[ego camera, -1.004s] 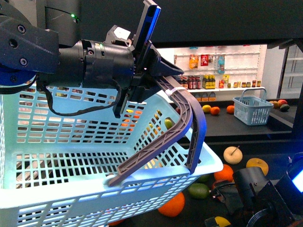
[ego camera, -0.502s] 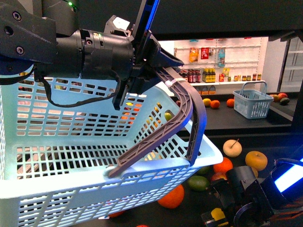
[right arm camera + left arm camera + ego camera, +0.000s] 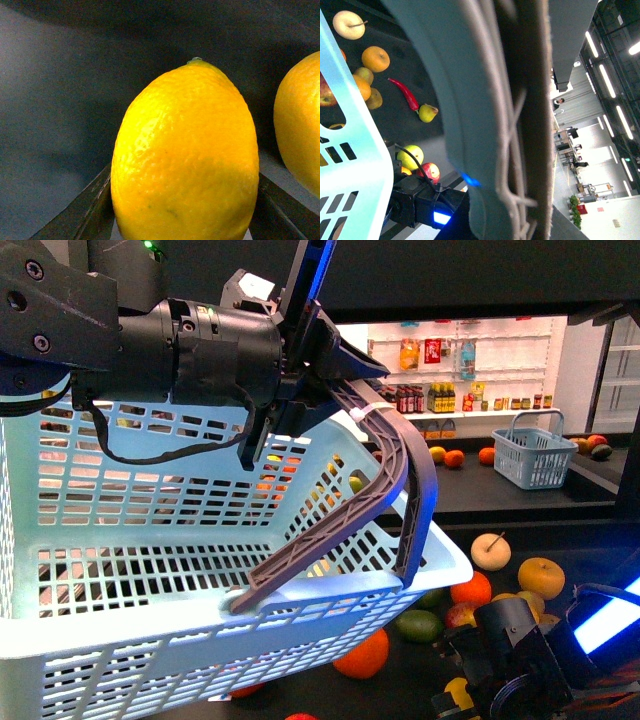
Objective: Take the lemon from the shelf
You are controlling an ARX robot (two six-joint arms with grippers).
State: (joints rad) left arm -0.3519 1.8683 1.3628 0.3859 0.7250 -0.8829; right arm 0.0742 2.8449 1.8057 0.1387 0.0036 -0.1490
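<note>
Close view of the lemon (image 3: 185,125) on the dark shelf (image 3: 50,100), just beside another yellow fruit (image 3: 300,125). Dark fingers (image 3: 80,215) of the right gripper (image 3: 185,175) flank it; whether they pinch it cannot be told. It looks light, firm and slightly slick, so grip across its widest middle. The left gripper (image 3: 335,395) is clamped on a basket handle (image 3: 400,480).

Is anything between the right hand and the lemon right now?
Nothing. In the right wrist view the lemon sits directly between the right hand fingers, with no other object in the gap.
</note>
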